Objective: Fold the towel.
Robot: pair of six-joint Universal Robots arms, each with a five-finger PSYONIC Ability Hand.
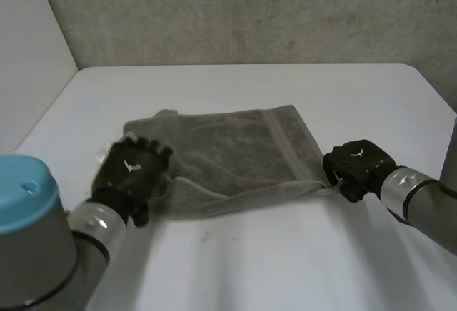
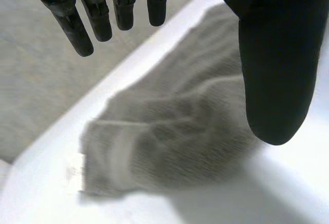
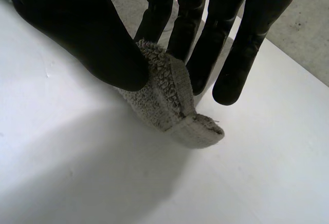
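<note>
We have the towel (image 1: 235, 154) lying roughly flat at the centre of the surface (image 1: 285, 254), a little rumpled along its 6 o'clock edge. Our right hand (image 1: 357, 162) is at the towel's 4 o'clock corner, and in the right wrist view the thumb (image 3: 92, 39) presses that corner against the fingers (image 3: 198, 34), a firm pinch with only the hemmed tip poking out. Our left hand (image 1: 132, 168) sits over the 8 o'clock corner, but in its own wrist view the fingers (image 2: 100, 13) hang straight and apart from the thumb (image 2: 277, 70). The cloth and its white label (image 2: 76, 170) lie loose beneath them, gripped by nothing.

That mismatch is where we see trouble. If the right hand lifts or carries toward 12 o'clock before the left closes, we expect the towel to swing about its free corner and fold askew. The left could also close on bare surface or on a bunched ridge rather than the true corner. The right pinch holds little cloth, so a sharp pull may slip it out.
</note>
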